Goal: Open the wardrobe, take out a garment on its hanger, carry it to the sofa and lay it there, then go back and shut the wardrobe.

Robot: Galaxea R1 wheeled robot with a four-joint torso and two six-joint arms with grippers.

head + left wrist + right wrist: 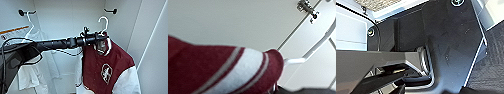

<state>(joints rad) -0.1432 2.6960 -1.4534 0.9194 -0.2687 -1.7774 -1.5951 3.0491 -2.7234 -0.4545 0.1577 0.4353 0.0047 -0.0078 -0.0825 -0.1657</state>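
Observation:
I face the open wardrobe (70, 17), whose white inside spreads across the head view. The dark red garment (105, 67) with white sleeves hangs on the white hanger (103, 23). Its hook is free in the air, below the dark peg (111, 10) at the upper right. My left gripper (100, 40), at the end of the arm reaching in from the left, is shut on the hanger at the jacket's neck. In the left wrist view the striped red and white collar (230, 72) shows large, with a piece of the hanger (295, 60) beside it.
A white shirt (32, 72) hangs on its own hanger from the left peg (24, 12), behind my arm. The wardrobe's open right door (155, 50) stands close beside the jacket. A door hinge (305, 7) is in the left wrist view. My own dark base lies below the right arm.

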